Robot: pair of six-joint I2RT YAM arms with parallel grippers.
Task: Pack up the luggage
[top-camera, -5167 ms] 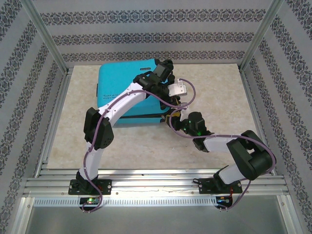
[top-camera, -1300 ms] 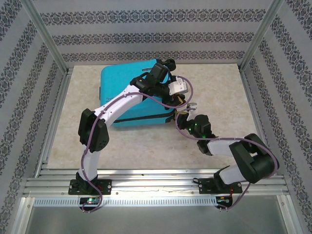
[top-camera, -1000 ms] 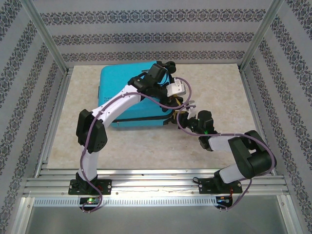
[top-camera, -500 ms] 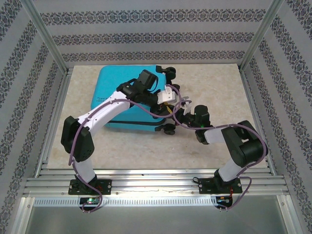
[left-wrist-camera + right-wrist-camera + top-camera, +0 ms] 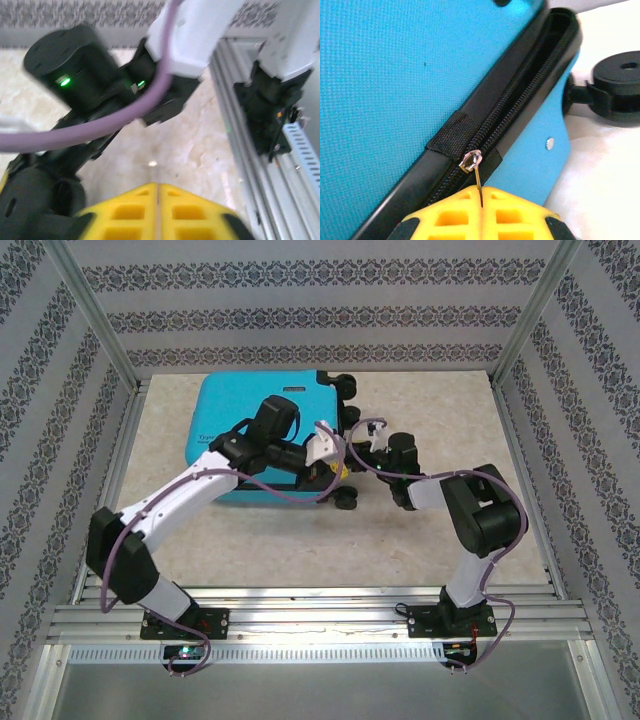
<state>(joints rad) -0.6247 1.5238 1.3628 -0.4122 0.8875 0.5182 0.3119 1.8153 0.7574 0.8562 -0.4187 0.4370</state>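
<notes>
The luggage, a turquoise hard-shell case with black wheels, lies closed and flat at the back left of the table. My right gripper is at its right edge. In the right wrist view the yellow fingers are shut on the thin metal zipper pull. The slider sits on the black zipper band beside a fabric tab. My left gripper hangs just off the luggage's near right corner. In the left wrist view its fingers are shut with nothing between them, facing the right arm's black wrist.
A black wheel juts from the luggage's near right corner, another beside the zipper band. Aluminium rails run along the near edge, and patterned walls and corner posts close in the sides. Bare tabletop lies right of the arms.
My left gripper has shut, and the left arm has swung higher and leftward off the lid. The right gripper has travelled toward the back along the luggage's right edge with the zipper pull. The luggage shifted slightly.
</notes>
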